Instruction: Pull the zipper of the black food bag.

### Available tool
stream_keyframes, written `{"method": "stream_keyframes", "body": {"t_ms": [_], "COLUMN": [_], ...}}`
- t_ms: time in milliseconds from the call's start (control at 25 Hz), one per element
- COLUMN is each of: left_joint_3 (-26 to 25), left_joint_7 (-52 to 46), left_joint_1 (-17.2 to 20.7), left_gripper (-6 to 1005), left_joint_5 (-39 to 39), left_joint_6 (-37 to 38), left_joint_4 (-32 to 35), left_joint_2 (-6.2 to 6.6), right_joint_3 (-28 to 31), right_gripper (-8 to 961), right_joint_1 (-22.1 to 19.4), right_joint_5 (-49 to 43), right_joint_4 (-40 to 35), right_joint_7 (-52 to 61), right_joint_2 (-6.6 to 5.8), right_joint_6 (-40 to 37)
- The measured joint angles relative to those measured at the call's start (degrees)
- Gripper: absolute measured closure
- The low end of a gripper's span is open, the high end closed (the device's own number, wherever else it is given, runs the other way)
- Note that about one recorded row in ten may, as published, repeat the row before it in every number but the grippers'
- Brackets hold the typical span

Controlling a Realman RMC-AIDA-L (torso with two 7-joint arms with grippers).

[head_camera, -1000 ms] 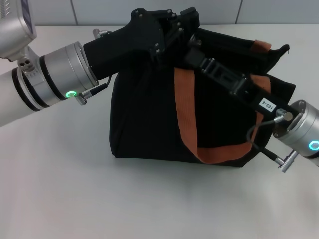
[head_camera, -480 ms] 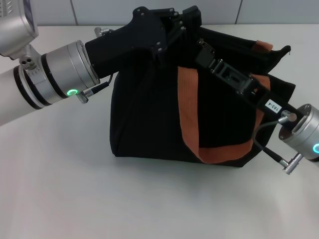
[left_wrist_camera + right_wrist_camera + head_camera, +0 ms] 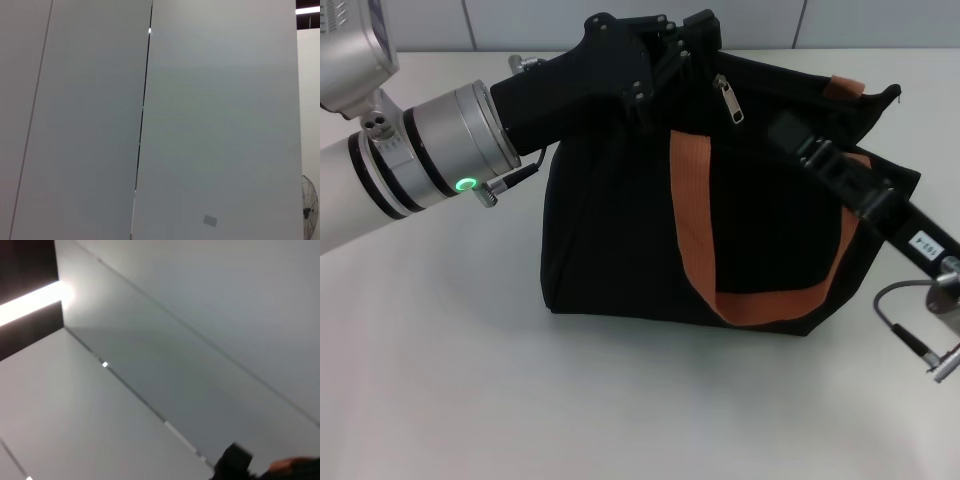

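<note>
Black food bag (image 3: 620, 230), rust-orange straps. Zipper (image 3: 730, 100) hangs free at top edge. Left gripper (image 3: 692, 45) clamped on bag's top corner. Right gripper (image 3: 790, 130) over bag, finger state cannot tell; its small white label unreadable.

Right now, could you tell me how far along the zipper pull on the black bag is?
The zipper hangs free at the bag's top edge, with nothing gripping it. The left end effector is at the bag's top near the zipper; the right end effector lies across the bag, off the zipper. How much zip remains cannot be seen.

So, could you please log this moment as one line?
left gripper: at black food bag top | zipper: hanging free | right gripper: off the zipper, over bag
</note>
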Motion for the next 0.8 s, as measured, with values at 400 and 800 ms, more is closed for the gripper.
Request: {"method": "stream_keyframes", "body": {"t_ms": [400,800], "left_joint_3": [2.39,3.41], "left_joint_7": [0.04,0.04], "left_joint_1": [-0.12,-0.13], "left_gripper": [974,974], "left_joint_5": [-2.32,-3.16], "left_joint_6": [0.00,-0.20], "left_joint_4": [-0.05,0.07], "left_joint_2": [-0.09,-0.09], "right_joint_3": [1.59,1.25], "right_gripper": [724,734], "right_joint_1": [1.49,3.21], "right_joint_5": [0.58,0.42], "right_joint_4": [-2.52,-2.97], "right_joint_7": [-0.01,-0.56], "right_joint_2": [-0.06,0.00], "right_joint_6": [1.33,5.39]}}
